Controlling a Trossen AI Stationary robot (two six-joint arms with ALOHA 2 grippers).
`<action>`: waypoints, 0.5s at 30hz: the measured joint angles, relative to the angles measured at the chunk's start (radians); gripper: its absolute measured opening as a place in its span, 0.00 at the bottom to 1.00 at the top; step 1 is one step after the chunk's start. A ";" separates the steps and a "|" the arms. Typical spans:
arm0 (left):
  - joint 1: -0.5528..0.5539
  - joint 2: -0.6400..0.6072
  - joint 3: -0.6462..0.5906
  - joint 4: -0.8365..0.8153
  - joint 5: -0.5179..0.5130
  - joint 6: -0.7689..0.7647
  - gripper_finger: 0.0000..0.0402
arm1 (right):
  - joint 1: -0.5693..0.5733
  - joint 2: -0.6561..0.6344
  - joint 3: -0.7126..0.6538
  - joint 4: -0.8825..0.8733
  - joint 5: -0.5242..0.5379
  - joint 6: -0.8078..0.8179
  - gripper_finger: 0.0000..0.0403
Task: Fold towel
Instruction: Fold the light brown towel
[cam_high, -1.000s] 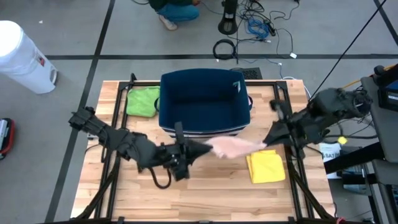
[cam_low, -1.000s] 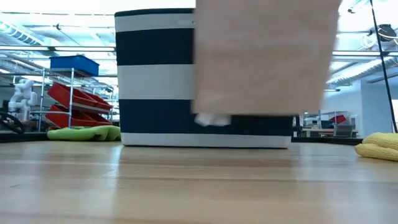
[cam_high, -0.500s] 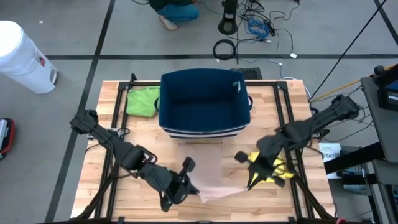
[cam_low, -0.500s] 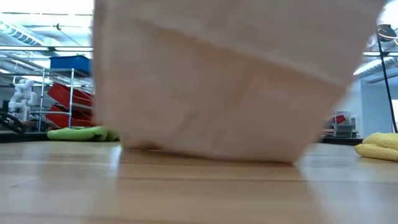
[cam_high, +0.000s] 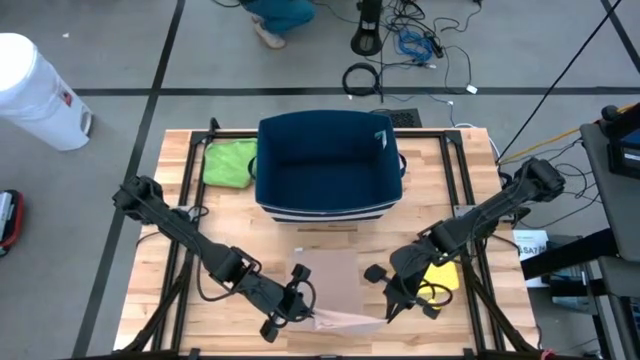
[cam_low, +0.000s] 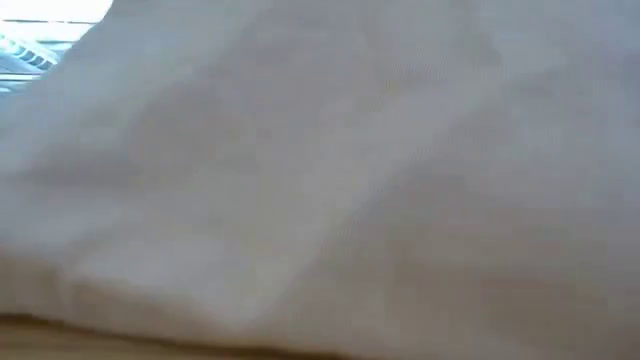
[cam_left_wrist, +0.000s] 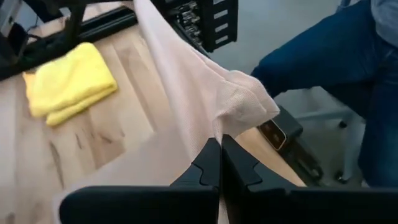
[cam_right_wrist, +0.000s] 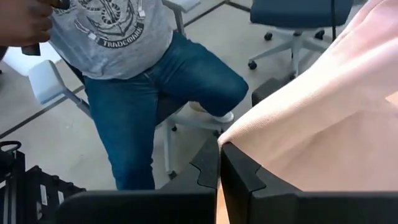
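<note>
The pale pink cloth towel (cam_high: 333, 285) lies mostly flat on the wooden slatted table (cam_high: 200, 310) before the navy fabric bin (cam_high: 330, 165), its near edge raised. The left gripper (cam_high: 303, 314) and right gripper (cam_high: 388, 312) each pinch a near corner with fingers pressed together. This looks like the spreading step; next, the held edge likely needs lowering flat or carrying over toward the bin side for the first fold.

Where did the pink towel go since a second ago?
Both hands, left hand and right hand, carried the pink towel away from the blue bin to the table's near edge and spread it there, staying shut on its corners. The yellow cloth and green cloth stayed put.
</note>
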 joint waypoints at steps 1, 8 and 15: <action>-0.004 0.000 -0.014 0.017 0.000 -0.010 0.00 | 0.000 0.012 0.000 0.001 0.000 0.000 0.00; -0.036 0.000 -0.072 0.071 0.001 -0.074 0.00 | -0.009 0.107 0.000 0.059 0.000 0.000 0.00; -0.033 -0.001 -0.075 -0.043 -0.062 -0.081 0.00 | -0.045 0.150 0.000 0.034 0.086 -0.038 0.00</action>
